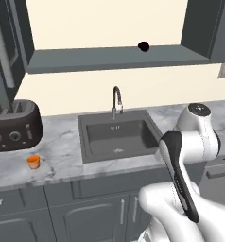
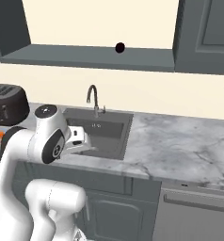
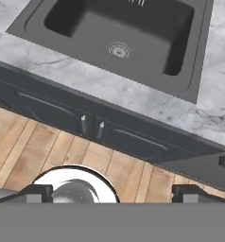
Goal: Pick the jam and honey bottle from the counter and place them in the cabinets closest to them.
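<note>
On cabinets' shelf, one dark ball

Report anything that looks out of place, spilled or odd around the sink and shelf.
Nothing is spilled or broken. The one oddity: a small dark round thing sits on the open cabinet shelf above the sink; too small to identify. The jam stands upright by the toaster.

The counter is showing as polished grey-white marbled stone, smooth all over. The sink is looking like matt dark composite, its tap gleaming as shiny metal. The toaster is catching light on a glossy dark shell. The jam is reading as smooth orange plastic. Below, the floor is appearing as pale planked wood, and the cabinets are sitting matt grey.
</note>
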You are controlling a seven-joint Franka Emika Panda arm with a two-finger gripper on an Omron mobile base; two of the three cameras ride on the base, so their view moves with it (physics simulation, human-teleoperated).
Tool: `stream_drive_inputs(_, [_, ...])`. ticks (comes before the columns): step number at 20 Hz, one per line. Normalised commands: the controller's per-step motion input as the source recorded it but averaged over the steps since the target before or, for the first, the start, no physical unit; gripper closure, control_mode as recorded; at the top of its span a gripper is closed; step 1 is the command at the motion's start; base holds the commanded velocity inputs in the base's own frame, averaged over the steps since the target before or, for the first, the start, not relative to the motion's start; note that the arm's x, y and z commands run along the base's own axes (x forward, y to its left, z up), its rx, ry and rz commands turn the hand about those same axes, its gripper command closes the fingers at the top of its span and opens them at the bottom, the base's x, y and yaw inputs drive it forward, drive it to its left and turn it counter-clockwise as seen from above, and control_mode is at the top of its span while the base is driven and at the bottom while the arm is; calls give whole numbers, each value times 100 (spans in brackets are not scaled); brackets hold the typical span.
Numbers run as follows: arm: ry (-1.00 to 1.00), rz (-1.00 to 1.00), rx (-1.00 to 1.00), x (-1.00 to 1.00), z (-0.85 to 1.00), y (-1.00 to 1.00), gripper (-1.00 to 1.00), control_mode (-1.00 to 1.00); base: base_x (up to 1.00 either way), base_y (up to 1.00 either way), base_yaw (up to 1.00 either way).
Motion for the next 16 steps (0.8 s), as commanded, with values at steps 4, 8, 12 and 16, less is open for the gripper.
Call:
stream_drive_inputs(4, [0, 0, 0, 0, 0, 0, -100, 100, -29, 73, 0])
stream_drive_inputs(8, [0, 0, 0, 0, 0, 0, -100, 100, -33, 78, 0])
stream_drive_inputs(12, [0, 0, 0, 0, 0, 0, -100, 100, -35, 78, 0])
stream_drive_inputs(16, [0, 0, 0, 0, 0, 0, -100, 100, -33, 81, 0])
